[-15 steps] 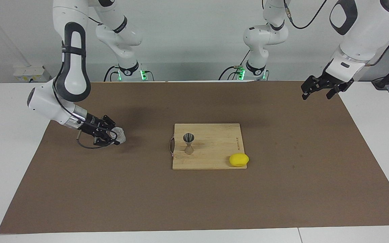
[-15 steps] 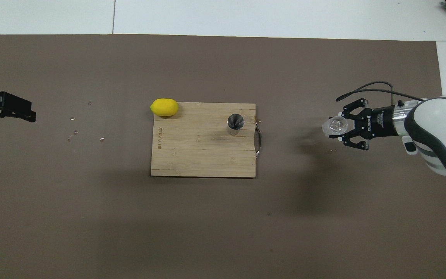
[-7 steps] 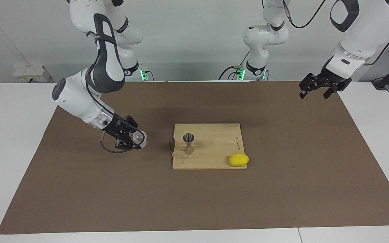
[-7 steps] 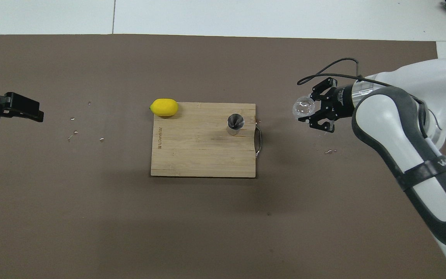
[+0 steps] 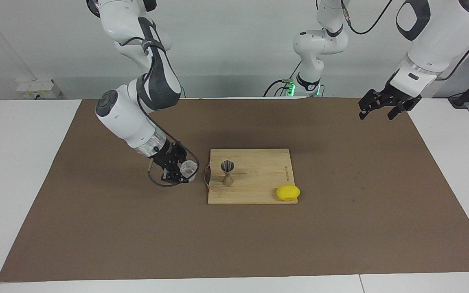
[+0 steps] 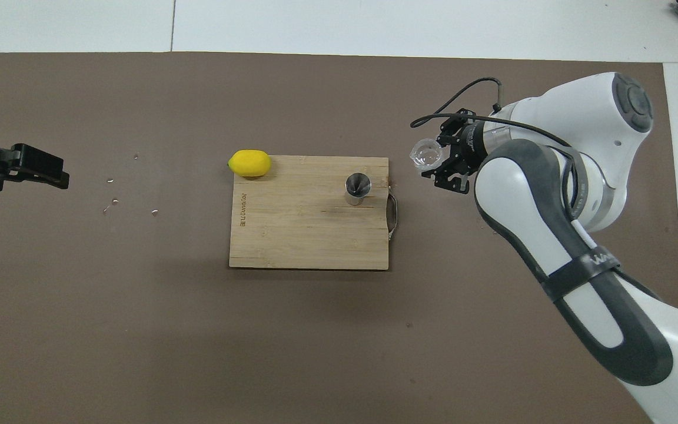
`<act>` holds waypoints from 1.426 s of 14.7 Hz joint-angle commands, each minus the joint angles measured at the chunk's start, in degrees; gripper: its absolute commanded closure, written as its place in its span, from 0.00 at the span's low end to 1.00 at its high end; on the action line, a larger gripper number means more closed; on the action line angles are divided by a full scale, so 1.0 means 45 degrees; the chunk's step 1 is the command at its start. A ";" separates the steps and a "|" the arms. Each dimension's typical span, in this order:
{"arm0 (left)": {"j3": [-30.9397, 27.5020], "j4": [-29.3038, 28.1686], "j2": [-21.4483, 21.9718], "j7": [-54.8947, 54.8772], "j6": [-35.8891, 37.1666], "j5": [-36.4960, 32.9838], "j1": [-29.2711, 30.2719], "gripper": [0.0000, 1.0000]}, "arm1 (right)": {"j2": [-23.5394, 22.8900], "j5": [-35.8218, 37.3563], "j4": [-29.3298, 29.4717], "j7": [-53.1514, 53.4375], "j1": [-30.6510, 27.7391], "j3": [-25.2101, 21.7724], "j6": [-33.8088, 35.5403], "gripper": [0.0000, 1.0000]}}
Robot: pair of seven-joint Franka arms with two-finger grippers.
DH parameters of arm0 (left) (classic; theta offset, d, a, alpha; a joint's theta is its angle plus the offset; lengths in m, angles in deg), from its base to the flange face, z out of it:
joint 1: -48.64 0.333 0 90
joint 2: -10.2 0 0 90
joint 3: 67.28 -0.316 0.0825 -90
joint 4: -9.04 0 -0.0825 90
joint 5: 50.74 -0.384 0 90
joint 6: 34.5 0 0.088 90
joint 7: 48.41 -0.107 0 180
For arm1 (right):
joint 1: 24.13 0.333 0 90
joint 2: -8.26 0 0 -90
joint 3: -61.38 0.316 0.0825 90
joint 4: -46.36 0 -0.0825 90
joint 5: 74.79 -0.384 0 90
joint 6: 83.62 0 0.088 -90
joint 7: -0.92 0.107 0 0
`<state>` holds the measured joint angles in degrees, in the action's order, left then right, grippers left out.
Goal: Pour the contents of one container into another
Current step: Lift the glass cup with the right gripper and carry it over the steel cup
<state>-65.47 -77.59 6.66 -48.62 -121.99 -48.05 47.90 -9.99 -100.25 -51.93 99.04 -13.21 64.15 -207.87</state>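
My right gripper [image 5: 182, 171] [image 6: 435, 162] is shut on the small clear glass tumbler [image 5: 188, 167] [image 6: 425, 155]. It holds the glass roughly upright over the brown mat, just off the handle end of the cutting board [image 5: 259, 179] [image 6: 303, 232]. The steel hourglass jigger [image 5: 227, 173] [image 6: 358, 188] stands upright on the board near that handle, a short gap from the tumbler. My left gripper [image 5: 377, 113] [image 6: 50, 172] hangs open and empty over the mat's edge at the left arm's end, where that arm waits.
A yellow lemon [image 5: 288, 192] [image 6: 249, 163] lies at the board's corner away from the robots, toward the left arm's end. A few small droplets [image 6: 112, 201] dot the mat near the left gripper. The board's metal handle [image 5: 206, 176] faces the tumbler.
My right arm has carried the tumbler across the mat from the right arm's end toward the board, and is still moving, now just short of its handle. The left gripper has barely shifted.
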 commanded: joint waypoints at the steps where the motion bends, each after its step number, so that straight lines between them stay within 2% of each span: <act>1: 0.0103 0.0301 0.0378 -0.0110 0.0806 -0.1176 -0.0032 0.00 | -0.0339 0.0850 0.0455 0.0577 0.0540 -0.0010 -0.0105 1.00; 5: 0.0124 0.0402 0.0377 0.0066 0.0771 -0.0814 0.0026 0.00 | -0.0788 0.1634 0.1275 0.1495 0.1088 -0.0010 -0.0124 1.00; 8: 0.0104 0.0403 0.0377 0.0066 0.0733 -0.0128 0.0337 0.00 | -0.0789 0.2394 0.1275 0.1555 0.1576 -0.0010 -0.0339 1.00; 18: 0.0143 0.0130 0.0436 -0.0070 0.0557 -0.0206 0.0241 0.00 | -0.0750 0.4933 0.1197 0.1614 0.2475 -0.0030 -0.0164 1.00; 21: 0.0124 -0.0260 0.0709 0.0007 0.0713 -0.0206 0.0221 0.00 | -0.0750 0.5638 0.1236 0.1633 0.2515 -0.0030 -0.0183 1.00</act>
<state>-64.84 -76.70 8.18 -48.52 -119.47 -49.52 48.75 -12.72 -77.33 -47.65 104.77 -2.12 64.11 -208.72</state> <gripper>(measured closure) 0.000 0.493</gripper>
